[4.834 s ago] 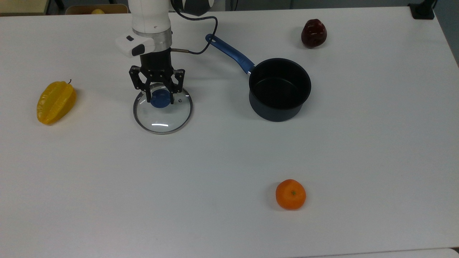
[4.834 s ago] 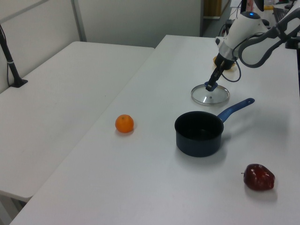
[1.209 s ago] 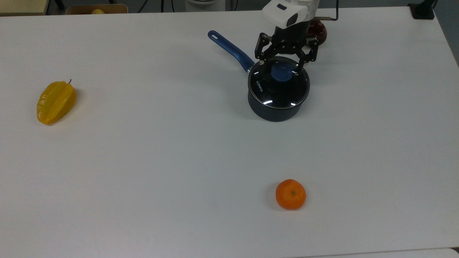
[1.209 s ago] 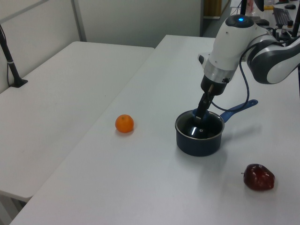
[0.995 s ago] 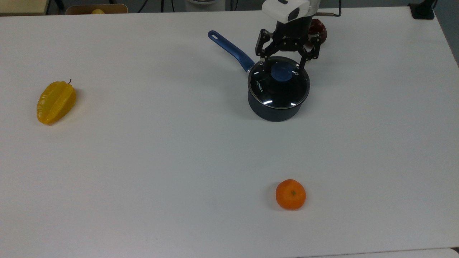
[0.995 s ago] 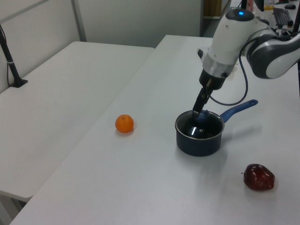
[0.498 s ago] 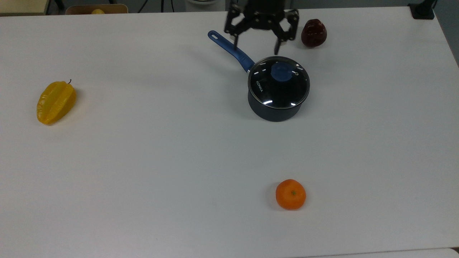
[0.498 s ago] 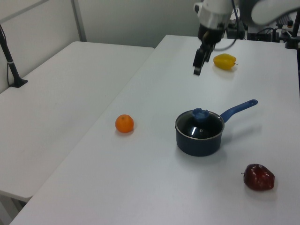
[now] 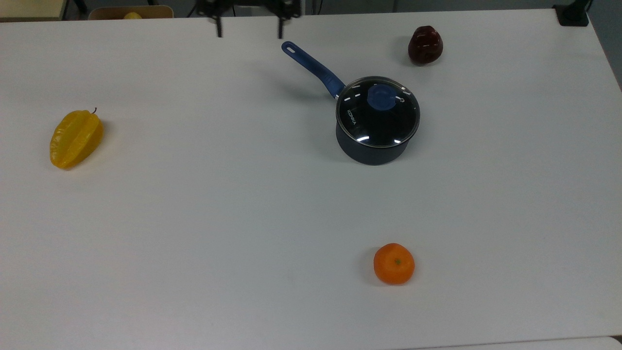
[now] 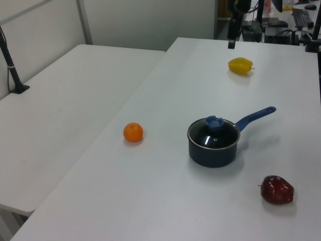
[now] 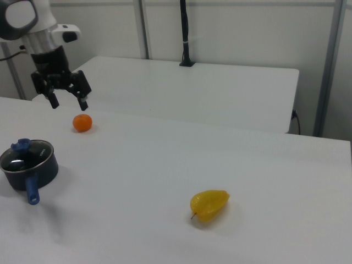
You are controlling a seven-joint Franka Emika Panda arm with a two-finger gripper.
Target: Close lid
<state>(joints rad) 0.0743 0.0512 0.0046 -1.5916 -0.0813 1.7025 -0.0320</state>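
Observation:
The round glass lid (image 9: 374, 125) with its blue knob (image 9: 381, 97) lies flat on the dark saucepan (image 9: 371, 151) and covers its mouth. The pan's blue handle (image 9: 313, 68) points to the top view's upper left. The lid (image 10: 214, 136) also sits on the pan in the left view, and the lid (image 11: 25, 154) likewise in the right view. My gripper (image 9: 249, 34) hangs open and empty high above the table, well off to the top view's left of the pan. In the right view my gripper (image 11: 70, 104) is raised above and behind the pan.
A yellow starfruit (image 9: 76, 138) lies at the top view's left. An orange (image 9: 394, 263) sits toward the near edge, and a dark red fruit (image 9: 425, 45) just beyond the pan. A second white table (image 10: 60, 90) stands at the left view's left.
The lid went from the table onto the saucepan and was let go. Since then the open gripper has risen and swung away toward the top view's upper left; the lid has stayed put.

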